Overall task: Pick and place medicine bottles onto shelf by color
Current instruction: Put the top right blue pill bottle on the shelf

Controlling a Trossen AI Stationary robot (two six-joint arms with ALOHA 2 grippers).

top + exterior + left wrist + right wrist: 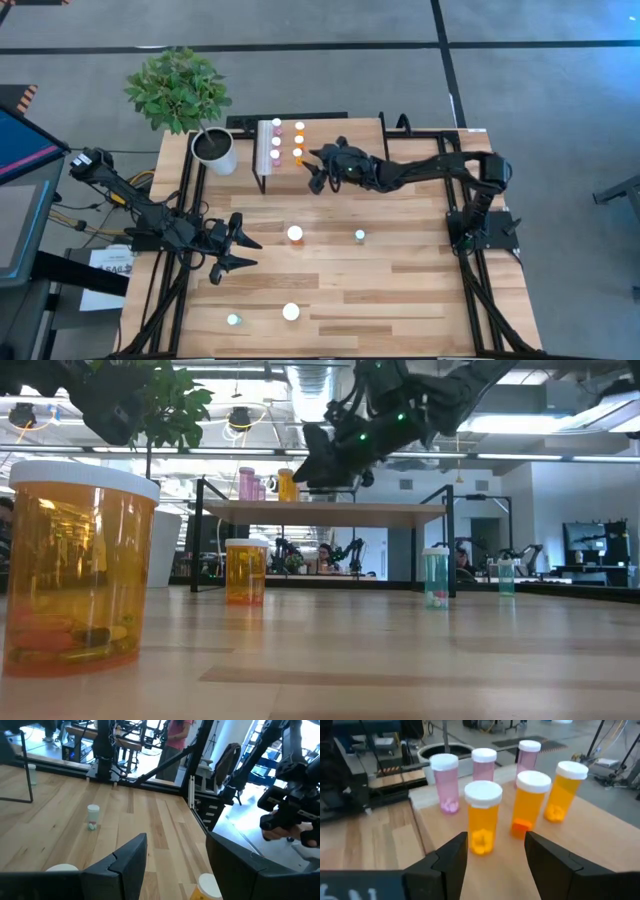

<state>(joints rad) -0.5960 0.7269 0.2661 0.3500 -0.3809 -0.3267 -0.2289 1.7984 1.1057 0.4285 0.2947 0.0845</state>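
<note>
The shelf (285, 165) stands at the table's far side on thin black legs. On its top stand three pink bottles (446, 787) in one row and three orange bottles (482, 815) in a row beside them. My right gripper (314, 171) hovers open and empty over the shelf, its fingers (450, 857) pointing at the orange row. My left gripper (255, 252) is open and empty over the table's left part. On the tabletop stand two large orange bottles (295, 234) (291, 312) and three teal bottles (360, 236) (233, 320).
A white plant pot (215, 150) with a leafy plant stands just left of the shelf. Black frame rails run along the table's left and right edges. In the low view the nearest large orange bottle (75, 570) stands close to the camera.
</note>
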